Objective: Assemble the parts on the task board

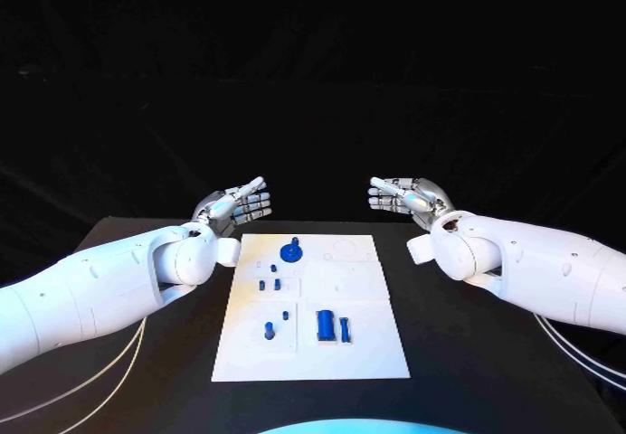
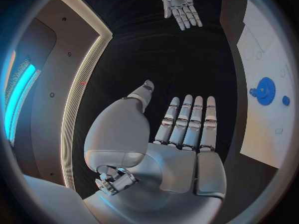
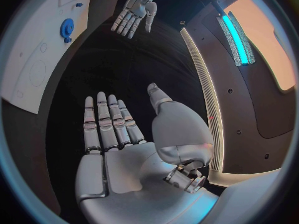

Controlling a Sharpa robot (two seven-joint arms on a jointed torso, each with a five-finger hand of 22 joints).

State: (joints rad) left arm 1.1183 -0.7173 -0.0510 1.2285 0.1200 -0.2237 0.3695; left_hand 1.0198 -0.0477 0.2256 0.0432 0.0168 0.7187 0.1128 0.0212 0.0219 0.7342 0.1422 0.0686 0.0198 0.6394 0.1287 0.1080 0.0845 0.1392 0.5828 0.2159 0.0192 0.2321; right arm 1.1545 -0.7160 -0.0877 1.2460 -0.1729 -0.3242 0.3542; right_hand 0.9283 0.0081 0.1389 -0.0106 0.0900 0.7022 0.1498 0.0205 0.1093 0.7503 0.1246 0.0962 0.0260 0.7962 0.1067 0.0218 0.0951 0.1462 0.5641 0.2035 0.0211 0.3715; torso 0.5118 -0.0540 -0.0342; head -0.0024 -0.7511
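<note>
Task board, flat white plate at frame centre, blue toothed gear upper left, left hand and right hand both spread, holding nothing, palms seen from the wrist views.

Right hand, fingers apart

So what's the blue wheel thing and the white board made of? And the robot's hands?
The blue gear looks like matte plastic: solid colour, no glint. The task board seems smooth white plastic or coated sheet, flat and even; hard to tell. The left hand and right hand look like brushed silvery metal, with a soft sheen.
</note>
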